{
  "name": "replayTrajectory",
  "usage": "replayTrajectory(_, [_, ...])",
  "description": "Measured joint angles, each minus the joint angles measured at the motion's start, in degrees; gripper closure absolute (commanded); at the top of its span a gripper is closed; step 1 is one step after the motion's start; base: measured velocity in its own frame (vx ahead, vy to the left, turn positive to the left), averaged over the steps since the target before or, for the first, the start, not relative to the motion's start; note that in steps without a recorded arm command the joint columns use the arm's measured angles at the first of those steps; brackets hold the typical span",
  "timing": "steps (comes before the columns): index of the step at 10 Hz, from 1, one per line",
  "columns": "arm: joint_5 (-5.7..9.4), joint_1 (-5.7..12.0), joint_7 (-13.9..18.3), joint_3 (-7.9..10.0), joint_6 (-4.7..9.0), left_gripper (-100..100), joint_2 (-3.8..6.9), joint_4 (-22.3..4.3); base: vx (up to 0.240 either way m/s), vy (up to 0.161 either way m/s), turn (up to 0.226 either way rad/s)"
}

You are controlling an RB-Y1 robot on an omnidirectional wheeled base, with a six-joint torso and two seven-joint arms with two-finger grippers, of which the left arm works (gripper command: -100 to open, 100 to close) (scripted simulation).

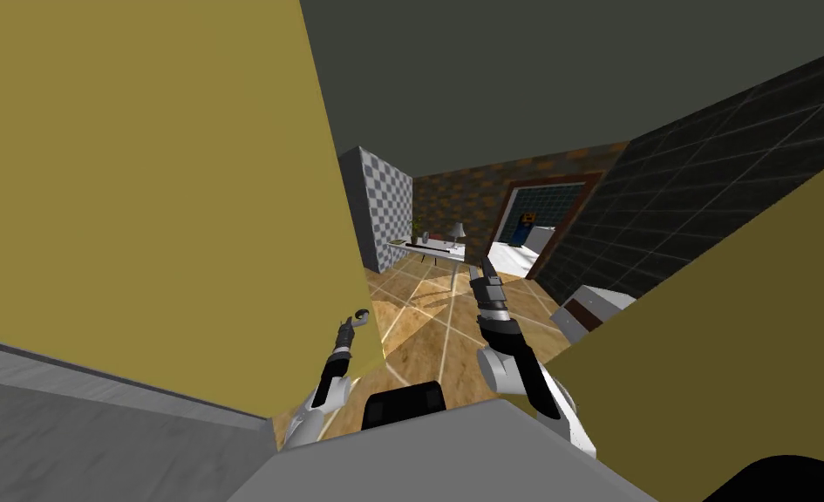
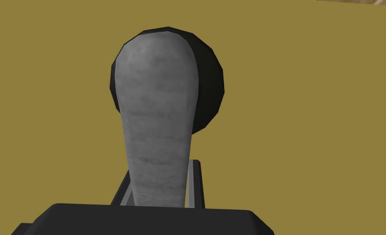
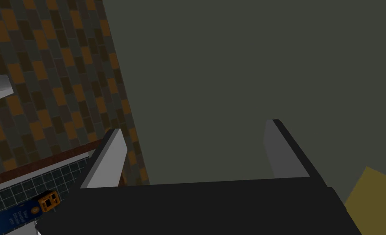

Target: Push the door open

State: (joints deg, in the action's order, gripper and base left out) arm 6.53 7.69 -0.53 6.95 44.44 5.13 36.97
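Two hands are seen: the left hand (image 2: 161, 171) is clamped on the grey handle (image 2: 157, 102) of the yellow door (image 2: 310, 102), and the right hand (image 3: 194, 130) is held open.

The grey handle (image 2: 157, 122) hides most of the left fingers (image 2: 193, 187).

- Lower centre of the head view: the left arm (image 1: 327, 388) has a white shell at its base, then a slim black link crossed by a pale grey band.
- Right of centre: the right arm (image 1: 510, 362) has a rounded white and light grey joint housing, a long black link and a dark wrist ringed with grey bands.
- Left wrist view: the left gripper (image 2: 161, 169) has a matte black box with bevelled corners and thin light grey fingers (image 2: 194, 183) edged in dark.
- Right wrist view: the right gripper (image 3: 193, 126) has the same black box and flat blades (image 3: 106, 159), one pale grey, one shaded darker.
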Motion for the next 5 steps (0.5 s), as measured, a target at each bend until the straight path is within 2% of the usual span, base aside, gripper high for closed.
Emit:
replayTrajectory(2, [0.44,0.18,-0.28,0.76,0.39,100,0.12,-0.62,0.175,-0.094,0.137])
replayTrajectory(3, [0.59,-0.31,-0.35,0.98,0.16,100,0.17,0.03,0.184,-0.097,0.124])
replayTrajectory(5, [1.07,1.05,-0.20,1.71,1.31,100,0.70,-2.75,0.202,-0.088,0.142])
